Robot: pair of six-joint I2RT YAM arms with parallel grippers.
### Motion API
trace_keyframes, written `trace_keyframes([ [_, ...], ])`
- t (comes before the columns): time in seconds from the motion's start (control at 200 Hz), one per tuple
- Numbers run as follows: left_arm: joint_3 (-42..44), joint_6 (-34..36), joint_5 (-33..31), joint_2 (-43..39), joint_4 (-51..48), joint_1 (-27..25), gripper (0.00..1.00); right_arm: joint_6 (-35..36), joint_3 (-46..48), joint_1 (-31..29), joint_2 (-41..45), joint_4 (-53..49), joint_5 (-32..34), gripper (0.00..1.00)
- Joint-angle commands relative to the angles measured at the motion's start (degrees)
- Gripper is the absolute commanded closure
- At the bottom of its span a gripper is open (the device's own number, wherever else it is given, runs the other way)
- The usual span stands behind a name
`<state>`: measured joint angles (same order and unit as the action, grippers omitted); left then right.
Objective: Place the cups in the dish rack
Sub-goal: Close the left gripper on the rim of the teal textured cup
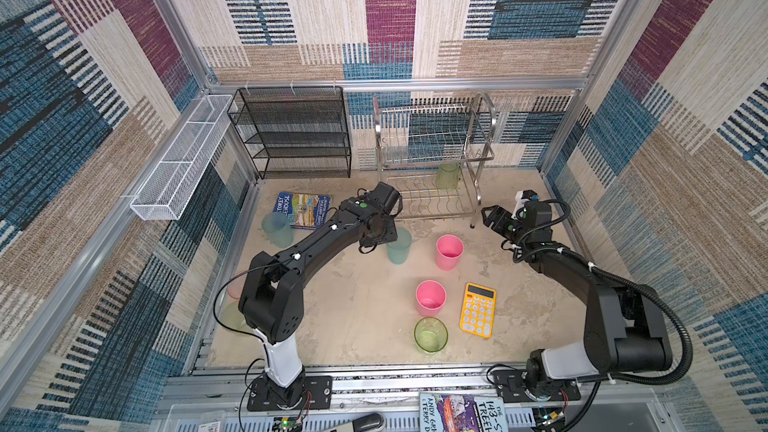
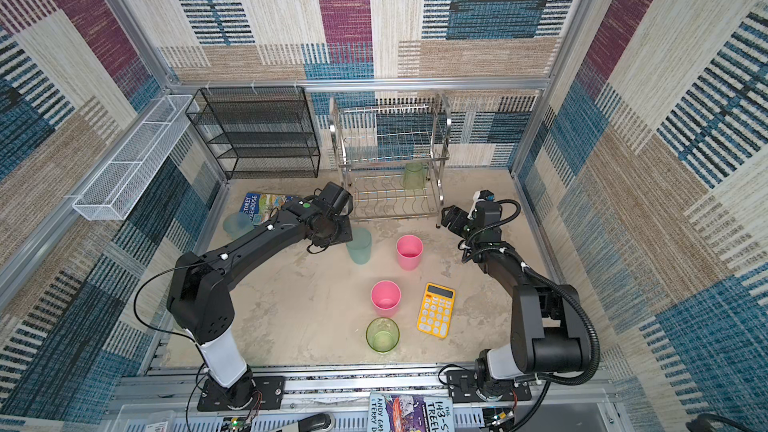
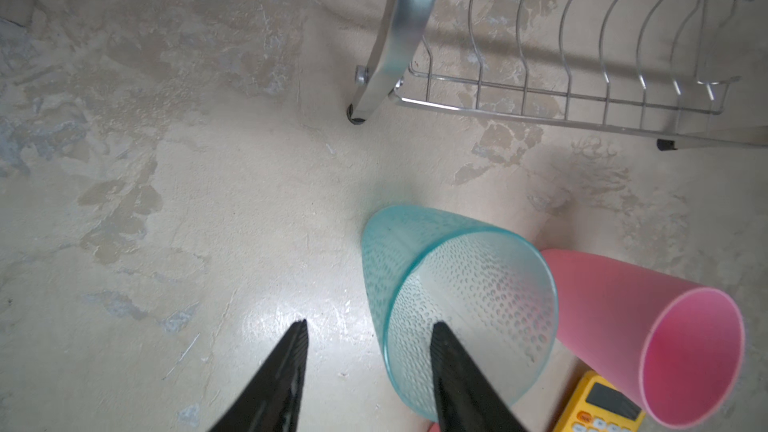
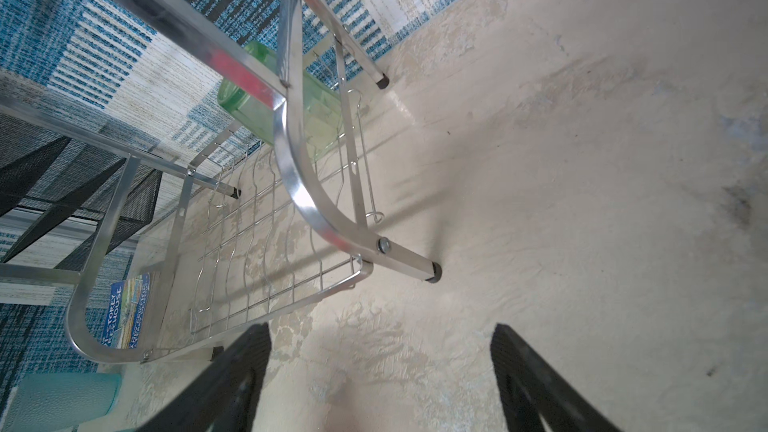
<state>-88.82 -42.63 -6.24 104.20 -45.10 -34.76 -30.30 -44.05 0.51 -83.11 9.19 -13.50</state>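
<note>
1. Mottled beige tabletop (image 1: 353,317) lay under me, with the dish rack (image 1: 434,137) at the far side, right of centre.
2. One green cup (image 1: 448,176) sat on its lower tier, toward the far right corner.
3. My left gripper (image 3: 368,326) hung with jaws partly apart at an upright teal cup (image 3: 457,305), one finger outside its wall and the other over its mouth, not pinching.
4. My right gripper (image 4: 379,328) gaped wide over bare surface, right of the rack.
5. A pink cup (image 1: 449,251), a second pink cup (image 1: 431,297) and a near green cup (image 1: 431,334) stood upright by a yellow calculator (image 1: 478,308).
</note>
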Motion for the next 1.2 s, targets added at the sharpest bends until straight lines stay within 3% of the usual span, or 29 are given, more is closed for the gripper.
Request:
trace_keyframes([
  [0.0, -0.83, -1.00, -1.57, 1.19, -2.02, -0.13, 0.49, 0.12, 1.03, 0.01, 0.14, 2.29, -1.75, 0.14],
  [0.15, -1.52, -1.23, -1.41, 2.88, -2.01, -0.43, 0.54, -0.72, 2.89, 0.01, 0.84, 3.72, -3.10, 0.14],
  [0.546, -3.19, -0.35, -0.06, 5.76, -2.96, -1.17, 0.82, -1.15, 2.98, -0.03, 1.57, 3.65, -4.68, 0.15],
  [0.741, -3.66, -0.11, 0.09, 5.77, -3.19, -1.37, 0.85, -1.21, 3.35, -0.08, 1.65, 3.99, -5.25, 0.15],
  [0.881, -3.56, 0.22, 0.10, 5.44, -3.23, -1.59, 0.93, -1.20, 3.43, -0.09, 2.16, 3.97, -5.29, 0.15],
  [1.197, -1.59, 1.11, -0.54, 3.01, -3.10, -1.97, 0.96, -2.45, 3.65, -0.16, 3.11, 3.89, -5.78, 0.15],
])
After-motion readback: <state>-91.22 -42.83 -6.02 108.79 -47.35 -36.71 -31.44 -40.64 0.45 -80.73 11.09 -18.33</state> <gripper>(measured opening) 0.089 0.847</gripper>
